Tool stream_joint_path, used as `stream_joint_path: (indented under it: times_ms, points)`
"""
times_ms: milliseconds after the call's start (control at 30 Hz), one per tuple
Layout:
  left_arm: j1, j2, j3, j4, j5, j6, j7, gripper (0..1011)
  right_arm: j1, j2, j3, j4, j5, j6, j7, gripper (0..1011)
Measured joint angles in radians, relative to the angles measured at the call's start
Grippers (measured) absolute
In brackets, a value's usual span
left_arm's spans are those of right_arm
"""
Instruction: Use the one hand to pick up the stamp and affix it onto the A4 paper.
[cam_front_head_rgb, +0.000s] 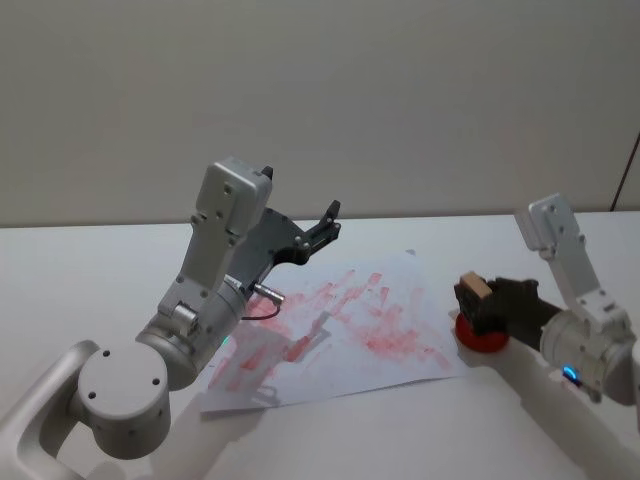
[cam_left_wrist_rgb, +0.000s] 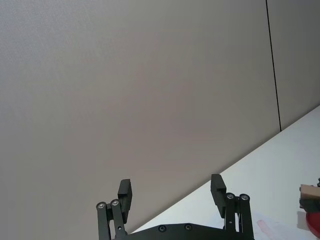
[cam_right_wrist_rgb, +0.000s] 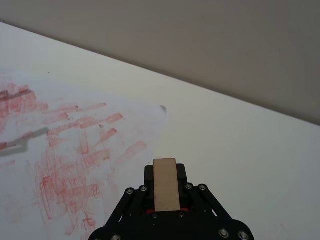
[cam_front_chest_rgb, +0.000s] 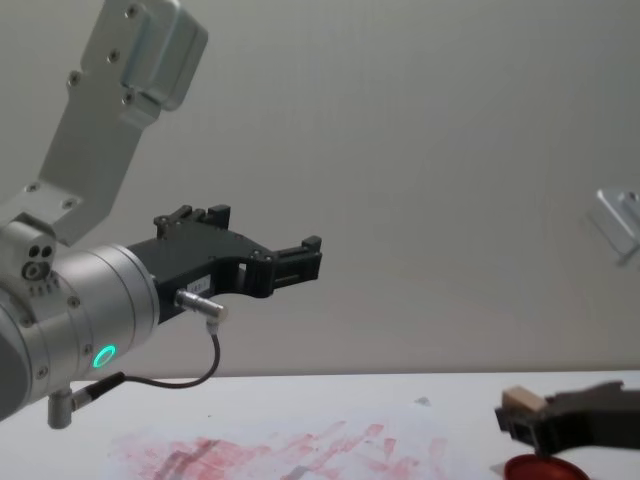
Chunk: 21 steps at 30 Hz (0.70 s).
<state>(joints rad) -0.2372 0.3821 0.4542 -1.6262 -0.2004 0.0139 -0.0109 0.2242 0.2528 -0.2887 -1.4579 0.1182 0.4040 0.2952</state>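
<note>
Clamped on the small tan wooden stamp block (cam_front_head_rgb: 474, 286) over the round red ink pad (cam_front_head_rgb: 486, 343), the black right gripper (cam_front_head_rgb: 486, 306) has the red-smeared white A4 paper (cam_front_head_rgb: 405, 272) just to its left, while the left gripper (cam_left_wrist_rgb: 170, 189) hangs raised, fingers wide.

Nothing legible anywhere. A small pale label (cam_front_chest_rgb: 200, 284) sits on the side of the black two-fingered left claw (cam_left_wrist_rgb: 170, 184), its print too small to read. The red ink smears on the white A4 paper sheet (cam_front_head_rgb: 400, 290) form no letters or numbers.

Two tools (cam_front_head_rgb: 328, 218) (cam_front_head_rgb: 476, 298), one stamp (cam_front_head_rgb: 474, 284), one ink pad (cam_front_head_rgb: 487, 343), one A4 paper (cam_front_head_rgb: 370, 345).
</note>
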Motion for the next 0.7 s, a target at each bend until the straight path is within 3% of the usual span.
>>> stream_joint_path:
  times_ms: [367, 700]
  points:
    - [0.000, 0.000, 0.000, 0.000, 0.000, 0.000, 0.000, 1001, 0.060, -0.019, -0.012, 0.005, -0.048, -0.065, 0.095, 220]
    - [0.000, 0.000, 0.000, 0.000, 0.000, 0.000, 0.000, 1001, 0.126, -0.054, -0.031, 0.069, -0.052, -0.087, 0.207, 220]
